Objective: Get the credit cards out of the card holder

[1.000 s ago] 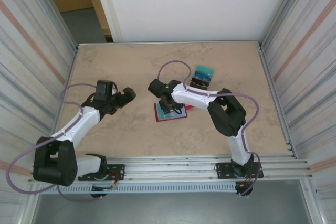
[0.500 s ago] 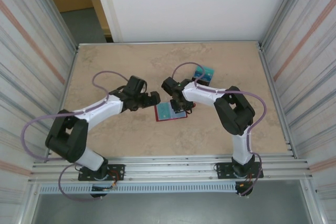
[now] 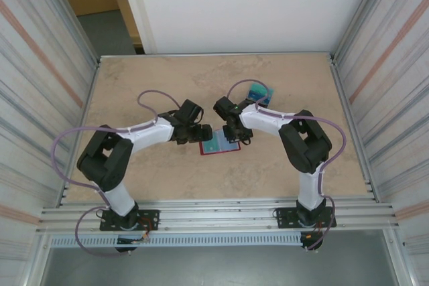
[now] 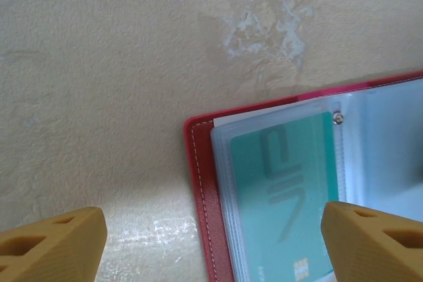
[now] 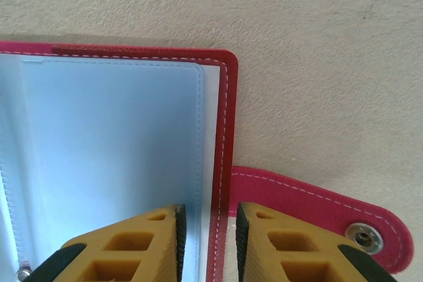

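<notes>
Mid-extraction, I'd say: right gripper [image 5: 208,221] nearly closed astride edge of red booklet-style card holder [image 4: 201,189] (grip unclear), left gripper [image 4: 211,229] spread wide, teal plastic credit card [image 4: 284,183] just ahead in pocket; next needs pinch & slide-out.

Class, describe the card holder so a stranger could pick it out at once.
On the beige marbled table, look near the middle. The card holder lies open there: a red booklet with pale see-through pockets, one holding a teal card. Unlike the loose teal cards farther back, it has a red border.
</notes>
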{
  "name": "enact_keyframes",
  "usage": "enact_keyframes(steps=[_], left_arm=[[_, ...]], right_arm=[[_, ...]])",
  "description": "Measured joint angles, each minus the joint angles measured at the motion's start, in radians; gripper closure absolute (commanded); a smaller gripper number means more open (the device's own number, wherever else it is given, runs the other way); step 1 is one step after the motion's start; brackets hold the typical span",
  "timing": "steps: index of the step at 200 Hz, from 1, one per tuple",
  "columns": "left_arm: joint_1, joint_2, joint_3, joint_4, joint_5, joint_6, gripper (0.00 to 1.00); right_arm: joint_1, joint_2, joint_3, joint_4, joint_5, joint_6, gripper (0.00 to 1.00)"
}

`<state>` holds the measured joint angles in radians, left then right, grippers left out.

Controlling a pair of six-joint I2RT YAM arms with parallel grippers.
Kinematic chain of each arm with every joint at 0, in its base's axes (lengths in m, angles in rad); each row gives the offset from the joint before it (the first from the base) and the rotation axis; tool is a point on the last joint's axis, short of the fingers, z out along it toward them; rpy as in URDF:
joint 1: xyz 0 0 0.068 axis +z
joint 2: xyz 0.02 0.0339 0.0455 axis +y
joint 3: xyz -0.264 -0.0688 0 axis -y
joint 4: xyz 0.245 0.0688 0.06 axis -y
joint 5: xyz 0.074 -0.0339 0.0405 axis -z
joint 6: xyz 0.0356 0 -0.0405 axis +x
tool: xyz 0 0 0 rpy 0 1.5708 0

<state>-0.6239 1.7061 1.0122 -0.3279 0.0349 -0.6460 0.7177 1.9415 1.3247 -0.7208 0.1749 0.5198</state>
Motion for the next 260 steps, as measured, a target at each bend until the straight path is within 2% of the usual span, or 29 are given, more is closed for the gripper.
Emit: enact_keyframes(steps=[73, 138, 193, 231, 260], left_arm=[[0.0, 0.035, 0.019, -0.006, -0.011, 0.019, 0.25], [0.0, 0.035, 0.022, -0.005, -0.012, 0.018, 0.27], [0.0, 0.035, 0.022, -0.004, -0.021, 0.014, 0.34], [0.001, 0.035, 0.002, 0.022, -0.01, 0.0, 0.4], [0.003, 0.035, -0.025, 0.037, -0.003, -0.011, 0.45]], right_arm=[[-0.007, -0.008, 0.0, -0.003, -0.008, 0.0, 0.68], [-0.081, -0.167, -0.001, -0.012, -0.058, 0.0, 0.7], [-0.09, -0.196, -0.001, 0.033, -0.265, 0.019, 0.73], [-0.09, -0.18, -0.001, 0.11, -0.439, 0.05, 0.82], [-0.091, -0.132, -0.003, 0.15, -0.5, 0.057, 0.87]])
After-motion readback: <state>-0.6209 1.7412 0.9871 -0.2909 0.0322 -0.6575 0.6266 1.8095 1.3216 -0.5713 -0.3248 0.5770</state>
